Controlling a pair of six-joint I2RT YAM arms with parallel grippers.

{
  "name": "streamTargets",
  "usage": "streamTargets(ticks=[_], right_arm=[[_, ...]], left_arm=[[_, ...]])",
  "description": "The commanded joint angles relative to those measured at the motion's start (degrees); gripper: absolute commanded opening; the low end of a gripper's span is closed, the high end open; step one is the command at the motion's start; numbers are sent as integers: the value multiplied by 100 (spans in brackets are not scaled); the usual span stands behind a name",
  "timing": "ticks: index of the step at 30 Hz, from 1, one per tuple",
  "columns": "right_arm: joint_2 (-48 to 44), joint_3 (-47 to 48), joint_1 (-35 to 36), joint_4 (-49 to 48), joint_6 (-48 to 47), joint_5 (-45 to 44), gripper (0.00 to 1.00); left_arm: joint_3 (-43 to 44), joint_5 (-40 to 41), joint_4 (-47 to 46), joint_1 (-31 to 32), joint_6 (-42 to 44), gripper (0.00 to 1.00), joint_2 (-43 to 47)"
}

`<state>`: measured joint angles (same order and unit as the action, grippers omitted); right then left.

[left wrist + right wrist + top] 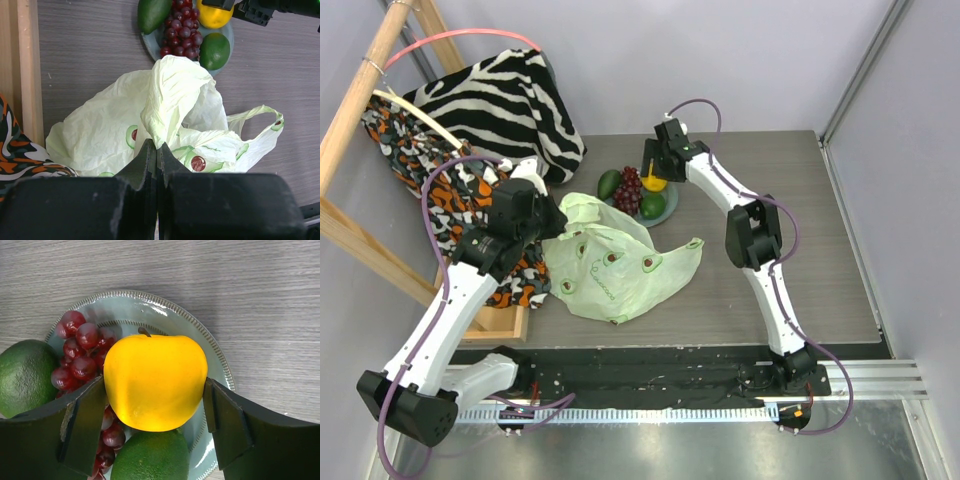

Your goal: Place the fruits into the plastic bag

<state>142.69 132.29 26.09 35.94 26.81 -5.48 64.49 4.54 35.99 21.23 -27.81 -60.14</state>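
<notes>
Left gripper (pixel 156 147): its two fingers were pressed flat together, with a fold of the plastic bag (pixel 100 135) pinched between them.
Bag from that gripper: the pale green bag spread away ahead of the fingertips and to both sides. One crumpled peak stood up just beyond them, and a handle loop trailed off to the right.
Print on the bag: small halved-avocado pictures were scattered over it. There was a line of lettering in the overhead view, but it was too small for me to read.
Beside the left gripper: a strip of orange, black and white cloth (pixel 20 150) lay to its left against a wooden frame (pixel 27 65).
Beyond the bag: a grey-blue plate (pixel 147 45) sat just past the bag's peak on the grey table (pixel 820 250).
Right gripper (pixel 155 390): the jaws stood wide, one pad against each side of the yellow apple (pixel 150 365), which filled the whole gap between them.
Apple's place: it sat over the middle of the plate, between the fingers.
Grape bunch (pixel 80 355): the dark red grapes lay just left of the apple, running under the left finger.
Lime (pixel 150 455): it lay on the near side of the apple, between the finger bases.
Avocado (pixel 25 375): it lay left of the grapes, outside the left finger.
Furthest back: a zebra-striped cloth (pixel 510 100) hung well left of the right gripper.
</notes>
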Motion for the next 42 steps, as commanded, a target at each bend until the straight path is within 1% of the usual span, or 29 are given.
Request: streamTargets(ticks=[1, 15, 19, 22, 26, 28, 31, 32, 33, 34, 36, 37, 42], right_arm=[[-567, -203, -60, -123, -141, -208, 50], [-1427, -721, -130, -298, -299, -323, 46], [-1770, -941, -121, -351, -404, -86, 46], [-2016, -1196, -121, -439, -501, 274, 46], [-2560, -1713, -130, -588, -554, 792, 45], [-2720, -1890, -130, -624, -545, 907, 45], [-3115, -2355, -121, -886, -475, 1215, 45], [-3333, -2679, -121, -983, -440, 1302, 45], [-3466, -2865, -113, -1106, -370, 1599, 45], [-3581, -3241, -121, -1368, -326, 1733, 45], [-3922, -3594, -95, -1607, -203, 2109, 44], [-4003, -3918, -78, -1782, -194, 2225, 44], [-4486, -4667, 203, -1994, -290, 2551, 43]], left_arm=[[160, 109, -57, -32, 48, 0, 64], [126, 83, -109, -32, 4, 0, 90], [125, 65, -136, -32, -31, 0, 81], [117, 74, -144, -40, -66, 0, 73], [117, 100, -171, -32, -93, 0, 81], [125, 100, -162, -32, -102, 0, 55], [125, 56, -171, -40, -145, 0, 46], [125, 48, -171, -40, -154, 0, 64], [125, 47, -180, -32, -172, 0, 64], [134, 56, -188, -32, -172, 0, 72], [143, 56, -197, -32, -172, 0, 46], [160, 74, -206, -32, -172, 0, 46], [152, 74, -250, -40, -189, 0, 28]])
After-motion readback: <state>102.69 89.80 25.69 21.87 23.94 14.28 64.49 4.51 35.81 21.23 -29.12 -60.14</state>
